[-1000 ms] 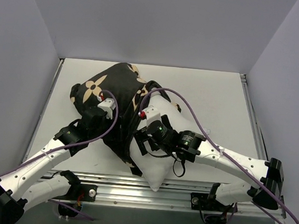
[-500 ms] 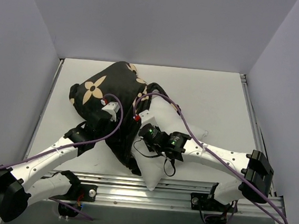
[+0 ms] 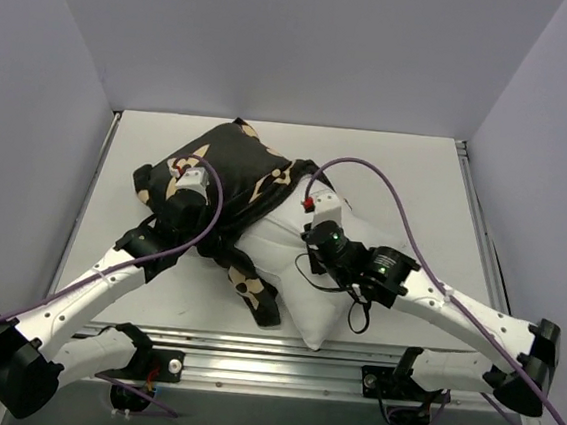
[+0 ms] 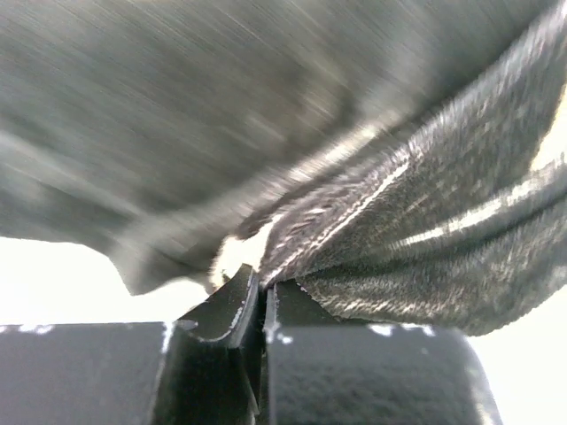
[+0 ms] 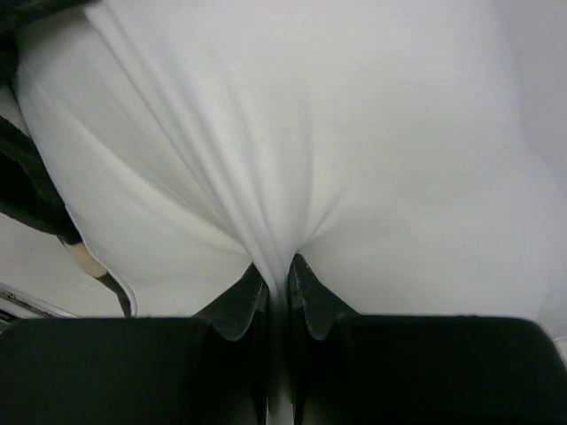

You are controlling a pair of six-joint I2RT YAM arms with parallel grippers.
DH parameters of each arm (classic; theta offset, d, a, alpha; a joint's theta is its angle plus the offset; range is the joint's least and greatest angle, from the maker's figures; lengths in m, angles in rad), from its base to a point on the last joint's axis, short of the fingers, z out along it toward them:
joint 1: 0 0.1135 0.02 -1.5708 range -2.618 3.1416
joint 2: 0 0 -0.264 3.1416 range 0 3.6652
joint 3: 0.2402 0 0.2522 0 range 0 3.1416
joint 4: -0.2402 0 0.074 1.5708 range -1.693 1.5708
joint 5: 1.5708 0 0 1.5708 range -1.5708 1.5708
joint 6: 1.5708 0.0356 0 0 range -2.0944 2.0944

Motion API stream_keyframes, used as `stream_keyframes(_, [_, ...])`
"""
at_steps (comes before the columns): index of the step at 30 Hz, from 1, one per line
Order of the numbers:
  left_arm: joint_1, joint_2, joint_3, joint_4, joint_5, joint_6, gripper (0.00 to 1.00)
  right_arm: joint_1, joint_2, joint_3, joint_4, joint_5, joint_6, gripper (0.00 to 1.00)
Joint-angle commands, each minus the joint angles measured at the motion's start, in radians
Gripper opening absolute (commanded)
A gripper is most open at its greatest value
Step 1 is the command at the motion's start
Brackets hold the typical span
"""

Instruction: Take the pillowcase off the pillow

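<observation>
The black pillowcase [image 3: 236,158] with tan flower motifs lies bunched at the back left of the table and still wraps the far end of the pillow. The white pillow [image 3: 292,279] sticks out of it toward the near edge. My left gripper [image 4: 264,288] is shut on a fold of the black pillowcase [image 4: 399,221]; in the top view it sits on the cover's left side [image 3: 192,206]. My right gripper [image 5: 279,276] is shut on a pinched ridge of the white pillow [image 5: 354,159], and in the top view it sits at the pillow's upper right side [image 3: 317,234].
A loose flap of the pillowcase [image 3: 254,292] trails toward the metal rail [image 3: 250,355] at the table's near edge. Purple cables [image 3: 386,187] loop over both arms. Grey walls close in the table [image 3: 417,185] on the left, back and right.
Both grippers have closed, the left on the pillowcase and the right on the pillow. The right arm has drawn the pillow rightward, baring more white; the left has shifted up and left.
</observation>
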Motion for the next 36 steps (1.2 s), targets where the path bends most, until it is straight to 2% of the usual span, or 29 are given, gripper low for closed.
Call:
stream_keyframes(1, [0.052, 0.027, 0.075, -0.06, -0.204, -0.009, 0.02, -0.076, -0.154, 0.022, -0.166, 0.074, 0.022, 0.0])
stream_keyframes(6, [0.135, 0.088, 0.109, -0.037, -0.315, -0.071, 0.02, -0.123, -0.23, 0.065, -0.228, 0.061, 0.03, 0.0])
stream_keyframes(10, [0.216, 0.144, 0.091, 0.053, -0.35, -0.128, 0.03, -0.16, -0.277, 0.097, -0.263, 0.033, 0.033, 0.0])
stream_keyframes(13, [0.255, 0.217, 0.094, 0.141, -0.278, -0.125, 0.03, -0.169, -0.308, 0.112, -0.256, -0.031, 0.021, 0.0])
stream_keyframes(15, [0.255, 0.269, 0.1, 0.221, -0.219, -0.102, 0.08, -0.169, -0.314, 0.112, -0.25, -0.083, 0.011, 0.0])
stream_keyframes(16, [0.255, 0.283, 0.105, 0.245, -0.141, -0.076, 0.1, -0.17, -0.31, 0.111, -0.236, -0.109, 0.002, 0.0])
stream_keyframes(19, [0.238, 0.302, 0.129, 0.299, -0.028, -0.033, 0.23, -0.17, -0.299, 0.082, -0.185, -0.212, -0.021, 0.0])
stream_keyframes(20, [0.22, 0.288, 0.135, 0.313, 0.021, -0.022, 0.33, -0.17, -0.293, 0.074, -0.173, -0.229, -0.029, 0.0])
stream_keyframes(21, [0.21, 0.276, 0.137, 0.314, 0.041, -0.009, 0.39, -0.17, -0.285, 0.06, -0.159, -0.245, -0.032, 0.0])
stream_keyframes(22, [0.201, 0.261, 0.135, 0.308, 0.071, -0.003, 0.48, -0.17, -0.265, 0.054, -0.139, -0.258, -0.035, 0.0])
stream_keyframes(23, [0.181, 0.219, 0.129, 0.301, 0.082, 0.002, 0.67, -0.17, -0.253, 0.05, -0.131, -0.257, -0.045, 0.01])
stream_keyframes(25, [0.169, 0.172, 0.123, 0.257, 0.11, 0.007, 0.82, -0.169, -0.209, 0.045, -0.116, -0.254, -0.05, 0.14])
stream_keyframes(26, [0.158, 0.12, 0.111, 0.238, 0.142, 0.008, 0.87, -0.169, -0.193, 0.045, -0.11, -0.262, -0.059, 0.29])
stream_keyframes(27, [0.152, 0.093, 0.105, 0.217, 0.157, 0.004, 0.93, -0.169, -0.167, 0.048, -0.098, -0.271, -0.064, 0.38])
stream_keyframes(28, [0.147, 0.067, 0.099, 0.165, 0.168, 0.004, 0.95, -0.169, -0.16, 0.057, -0.093, -0.28, -0.067, 0.45])
stream_keyframes(29, [0.143, 0.018, 0.091, 0.132, 0.187, 0.004, 0.97, -0.169, -0.152, 0.063, -0.087, -0.295, -0.065, 0.58])
stream_keyframes(32, [0.137, -0.06, 0.069, 0.019, 0.202, 0.01, 0.97, -0.17, -0.15, 0.076, -0.042, -0.338, -0.068, 0.78])
stream_keyframes(36, [0.137, -0.077, 0.098, -0.072, 0.243, 0.088, 0.97, -0.176, -0.13, 0.102, -0.021, -0.334, -0.062, 0.92])
